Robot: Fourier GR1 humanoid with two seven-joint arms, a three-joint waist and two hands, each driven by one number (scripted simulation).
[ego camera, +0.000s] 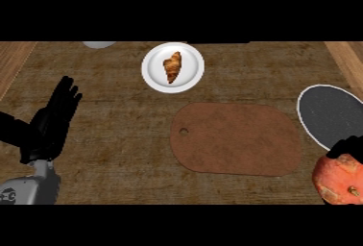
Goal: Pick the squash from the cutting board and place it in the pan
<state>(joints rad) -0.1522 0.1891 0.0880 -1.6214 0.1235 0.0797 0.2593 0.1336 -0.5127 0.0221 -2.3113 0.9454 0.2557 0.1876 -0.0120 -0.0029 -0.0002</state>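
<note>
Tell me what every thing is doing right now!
Squash: off the board, held at the lower right edge.
Right hand: fingers curled over the squash.
Left hand: open, fingers straight, resting at the left.
Cutting board: flat on the counter, nothing on it.
Pan: nothing in it, squash not yet inside.
Plate: holds a croissant.

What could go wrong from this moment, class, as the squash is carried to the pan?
1. The squash sits at the view's lower right edge, and the right robot hand shows only fingertips over it, so the hold cannot be checked.
2. The pan is partly cut off, so placement may land on its rim.
</note>
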